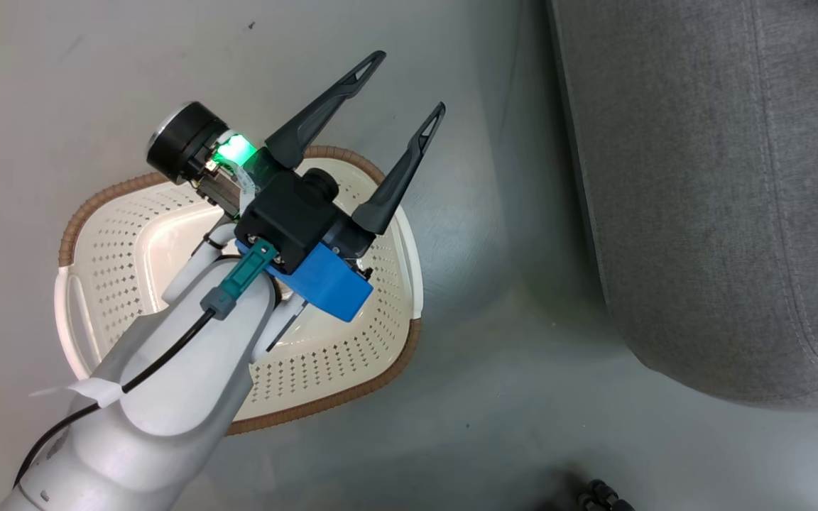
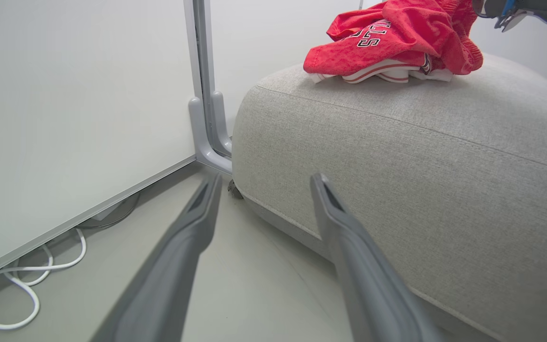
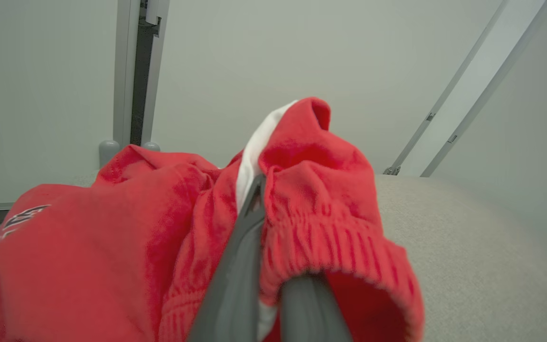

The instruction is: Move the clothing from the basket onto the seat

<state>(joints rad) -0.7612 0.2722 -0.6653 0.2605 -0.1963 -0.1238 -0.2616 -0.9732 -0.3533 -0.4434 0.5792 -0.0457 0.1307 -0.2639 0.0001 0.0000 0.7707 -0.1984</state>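
1. two grippers, two states: our left gripper (image 1: 411,80) hangs over the basket (image 1: 96,206), fingers spread wide with nothing between them.
2. our right gripper (image 3: 257,190) is pinched tight on the elastic hem of the clothing (image 3: 88,247).
3. the clothing lies heaped on top of the seat (image 2: 397,166); the basket stands on the floor (image 1: 487,355) beside the seat, its visible walls bare.
4. the heap sits right around the right fingers, so we judge that arm need only let go and lift clear; the left is well apart.

Crumpled red fabric garment (image 2: 397,47), upper right of left wrist view: white black-edged block lettering (image 2: 372,35), folded over, word not legible.
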